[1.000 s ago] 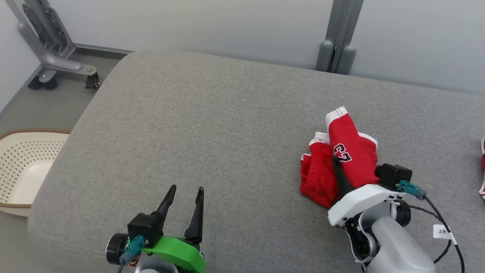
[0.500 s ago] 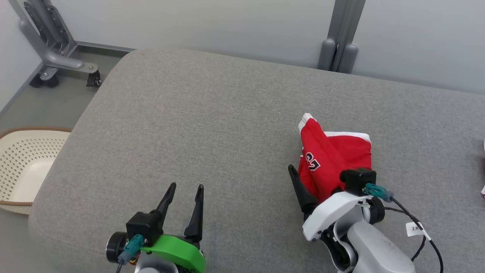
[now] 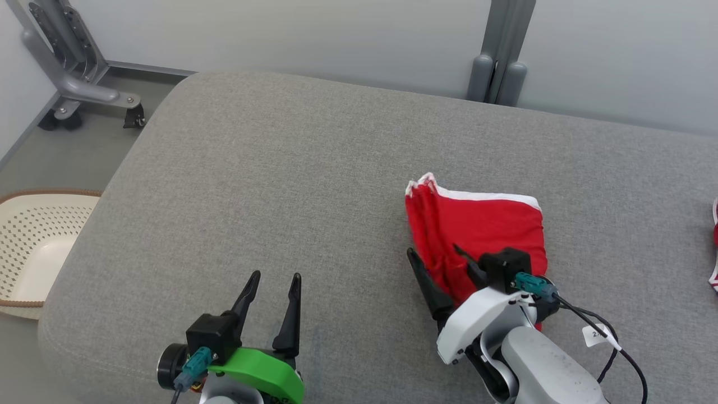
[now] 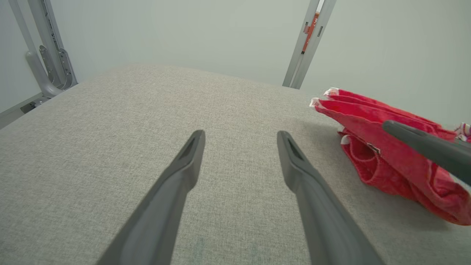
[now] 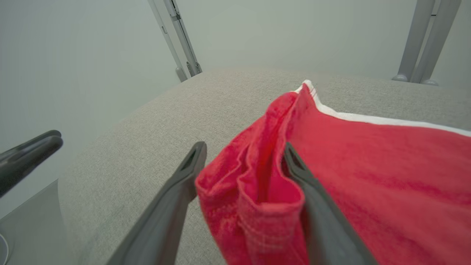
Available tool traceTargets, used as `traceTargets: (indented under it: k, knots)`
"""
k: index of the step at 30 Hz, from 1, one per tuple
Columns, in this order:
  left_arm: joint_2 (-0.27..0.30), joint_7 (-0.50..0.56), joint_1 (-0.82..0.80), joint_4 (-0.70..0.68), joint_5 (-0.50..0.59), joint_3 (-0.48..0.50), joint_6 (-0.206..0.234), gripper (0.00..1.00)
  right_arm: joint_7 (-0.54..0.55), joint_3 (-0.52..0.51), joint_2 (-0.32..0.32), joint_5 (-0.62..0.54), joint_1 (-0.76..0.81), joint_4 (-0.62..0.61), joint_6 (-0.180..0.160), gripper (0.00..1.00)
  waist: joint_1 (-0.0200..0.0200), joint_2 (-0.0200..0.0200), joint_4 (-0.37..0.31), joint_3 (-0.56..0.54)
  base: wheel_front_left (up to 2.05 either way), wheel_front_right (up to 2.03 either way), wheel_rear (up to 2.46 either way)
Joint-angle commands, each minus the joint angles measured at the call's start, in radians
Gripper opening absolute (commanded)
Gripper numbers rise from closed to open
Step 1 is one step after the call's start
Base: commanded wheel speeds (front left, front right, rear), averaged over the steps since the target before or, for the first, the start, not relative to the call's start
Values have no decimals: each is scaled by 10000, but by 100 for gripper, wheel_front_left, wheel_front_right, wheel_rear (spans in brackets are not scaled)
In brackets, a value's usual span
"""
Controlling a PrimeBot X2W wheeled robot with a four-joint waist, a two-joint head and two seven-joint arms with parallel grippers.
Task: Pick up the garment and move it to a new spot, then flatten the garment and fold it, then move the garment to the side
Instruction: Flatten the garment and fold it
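The red garment [image 3: 482, 224] with white trim lies bunched on the grey padded surface [image 3: 280, 168], right of centre. My right gripper [image 3: 435, 251] is at its near left edge, open, one finger on bare surface and the other over the cloth. In the right wrist view a fold of the garment [image 5: 368, 165] bulges between the spread fingers of the right gripper [image 5: 243, 147]. My left gripper [image 3: 276, 278] rests open and empty near the front edge, well left of the garment. The left wrist view has that gripper [image 4: 241, 134] open, with the garment [image 4: 386, 154] to its right.
A cream perforated basket [image 3: 33, 247] sits on the floor at the left. A wheeled metal stand [image 3: 73, 84] is at the back left and a grey post [image 3: 496, 73] behind the surface. Another red-and-white cloth [image 3: 715, 247] pokes in at the right edge.
My right gripper has moved left, taking the garment with it. The cloth has turned over, hiding its number print, and the fingers now stand spread. The left arm has not moved.
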Motion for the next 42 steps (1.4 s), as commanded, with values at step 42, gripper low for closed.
traceTargets:
  k: [42]
  knots:
    - [23, 1, 421, -1333, 611, 752, 440, 100, -34, -4450, -38, -2262, 2520, -3301, 3, 100, 0, 0, -2151, 1, 0, 0, 0]
